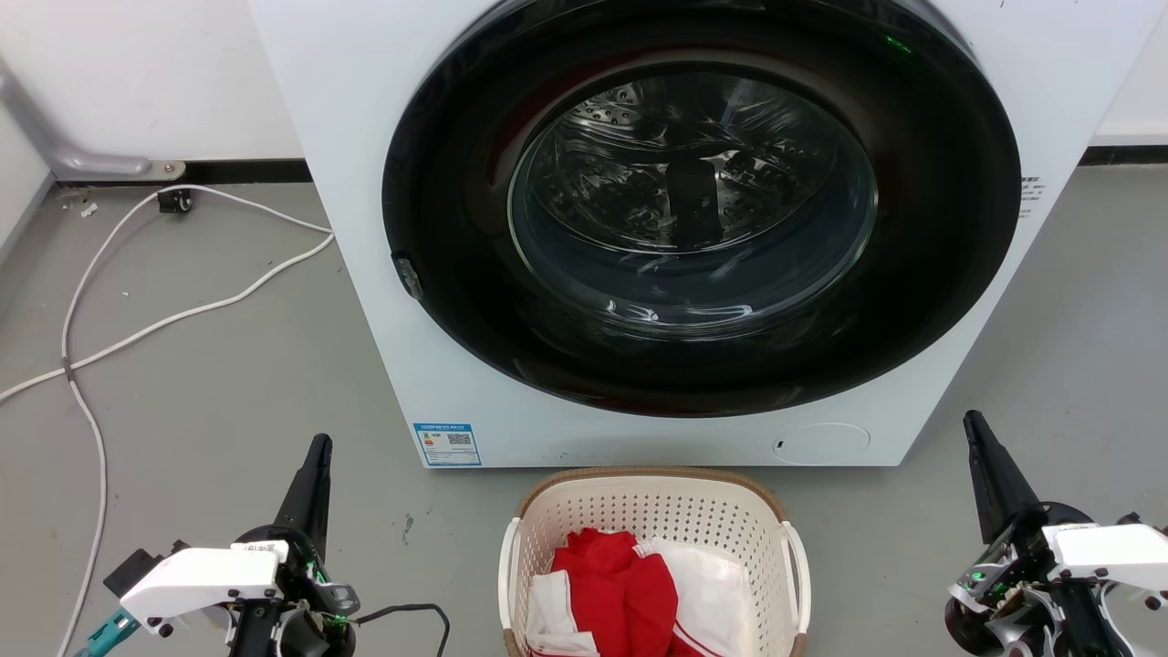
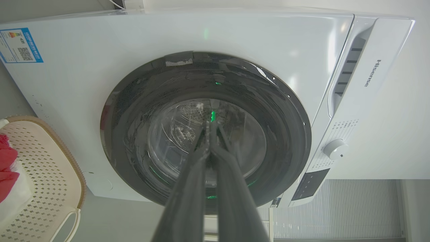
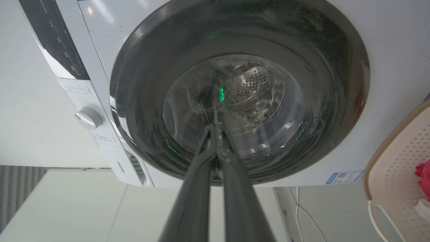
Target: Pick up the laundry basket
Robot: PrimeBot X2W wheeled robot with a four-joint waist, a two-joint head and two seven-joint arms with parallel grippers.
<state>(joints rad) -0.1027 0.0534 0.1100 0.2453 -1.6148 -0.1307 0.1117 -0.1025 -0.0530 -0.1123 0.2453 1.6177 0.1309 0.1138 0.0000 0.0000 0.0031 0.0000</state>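
Note:
The laundry basket point(image 1: 652, 506) is cream perforated plastic with a brown woven-look rim and white side handles. It stands on the floor at the bottom centre of the head view, in front of the washing machine, holding red and white clothes point(image 1: 639, 589). My left gripper point(image 1: 318, 456) sits at the lower left, well to the basket's left, shut and empty. My right gripper point(image 1: 975, 429) sits at the lower right, well to the basket's right, also shut and empty. The basket point(image 2: 50, 181) shows at the left edge of the left wrist view and at the right edge of the right wrist view point(image 3: 399, 174).
A white front-loading washing machine point(image 1: 365, 182) with a dark round door point(image 1: 703, 210) stands right behind the basket. White cables point(image 1: 137, 328) trail over the grey floor on the left. Open floor lies on both sides of the basket.

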